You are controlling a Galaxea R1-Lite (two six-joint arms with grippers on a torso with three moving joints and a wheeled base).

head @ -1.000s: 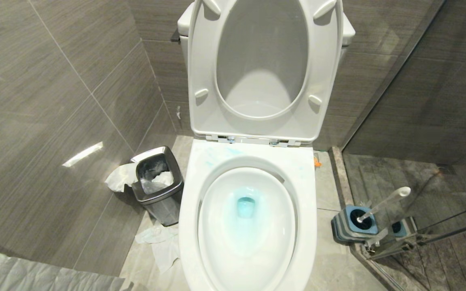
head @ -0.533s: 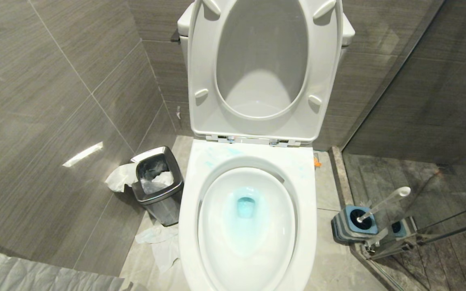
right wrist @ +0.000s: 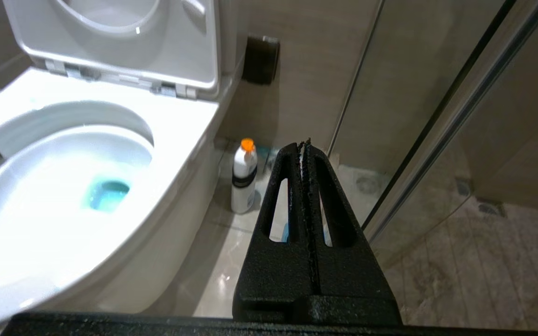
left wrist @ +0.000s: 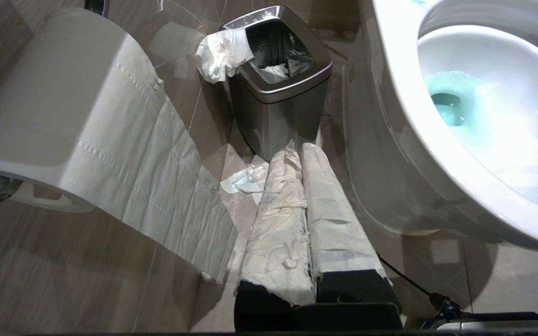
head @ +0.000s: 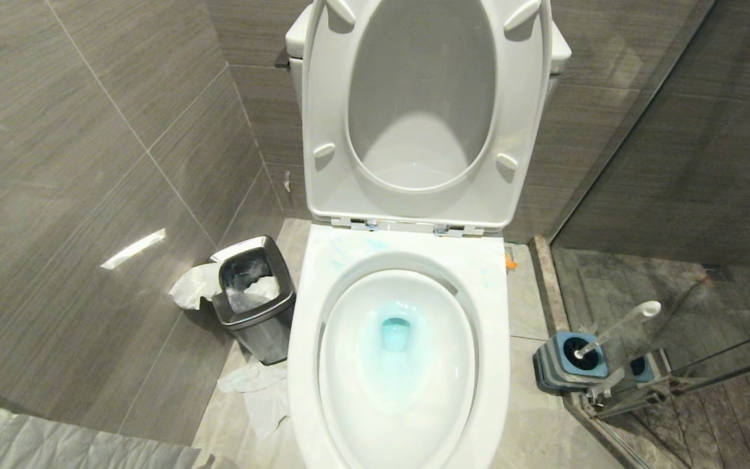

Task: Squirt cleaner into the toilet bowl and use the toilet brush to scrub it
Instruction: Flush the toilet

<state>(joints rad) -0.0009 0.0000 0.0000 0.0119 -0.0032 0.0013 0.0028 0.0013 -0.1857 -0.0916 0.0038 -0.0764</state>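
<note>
Head view across the last second: nothing in it shifts. The toilet bowl point(head: 398, 365) stands with seat and lid raised, the cleaner point(head: 396, 333) lies as a turquoise pool at the drain with a pale tint spreading over the basin and faint streaks on the rear rim. The toilet brush point(head: 617, 326) leans in its blue-topped holder point(head: 570, 361) on the floor to the bowl's right, beside the glass partition, untouched. Neither arm enters the head view.

Right wrist view: the right hand point(right wrist: 307, 154) is clenched, its two black fingers pressed together and grasping nothing; it points toward the floor gap between bowl and glass, where a white bottle with an orange cap point(right wrist: 244, 176) stands upright just beside the bowl's base.

Left wrist view: the left hand point(left wrist: 297, 154), fingers wrapped in white tissue and pressed shut, holds nothing; it hangs low by the steel waste bin point(left wrist: 280, 79), near a toilet roll point(left wrist: 63, 107) with a loose tail.

Reading: with cleaner in the bowl and the bottle set down, the squirting step appears finished; scrubbing is not yet begun. The next move probably calls for opening the right hand and reaching for the brush's stick.
</note>
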